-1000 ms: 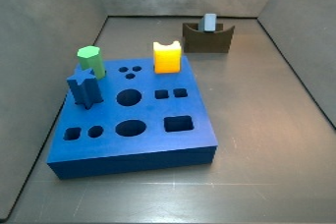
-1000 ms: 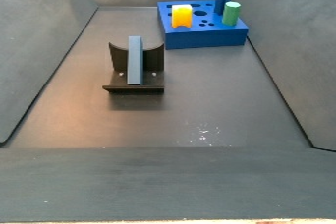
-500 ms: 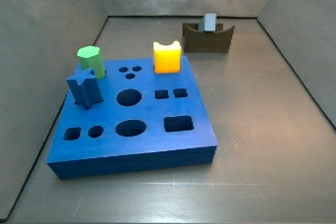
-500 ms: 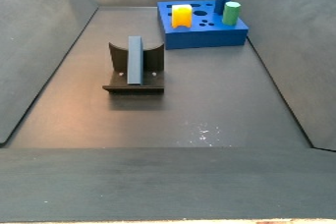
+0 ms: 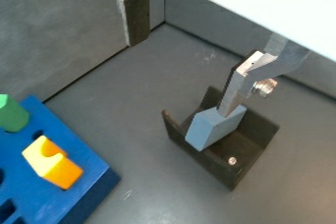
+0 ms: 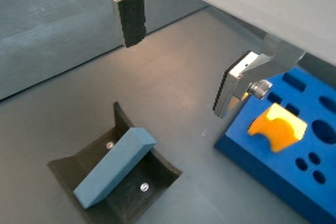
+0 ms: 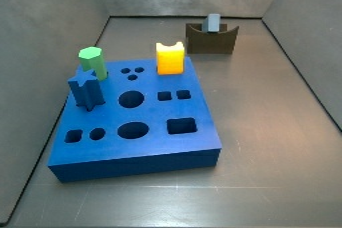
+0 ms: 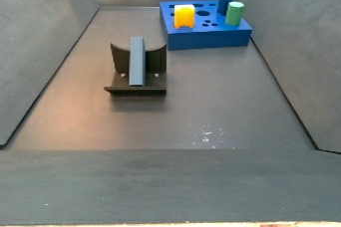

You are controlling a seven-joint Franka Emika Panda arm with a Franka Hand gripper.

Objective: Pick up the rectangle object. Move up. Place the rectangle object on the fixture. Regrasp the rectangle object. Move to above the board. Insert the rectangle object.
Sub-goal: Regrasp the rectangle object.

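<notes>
The light grey-blue rectangle object (image 7: 214, 22) sits in the notch of the dark brown fixture (image 7: 211, 40) at the back of the bin; it also shows in the other side view (image 8: 136, 60) and in both wrist views (image 5: 210, 126) (image 6: 114, 166). The bright-blue board (image 7: 134, 127) lies apart from the fixture (image 8: 135, 88). My gripper (image 5: 197, 43) is open and empty, high above the floor, with the fixture (image 5: 245, 156) and bar below and to one side of its fingers (image 6: 132, 17). It barely shows in the side views.
A yellow block (image 7: 170, 58), a green peg (image 7: 91, 62) and a dark blue notched peg (image 7: 84, 92) stand in the board. Grey walls (image 8: 40, 62) close in the bin on all sides. Bare grey floor (image 8: 200, 121) lies between fixture and board.
</notes>
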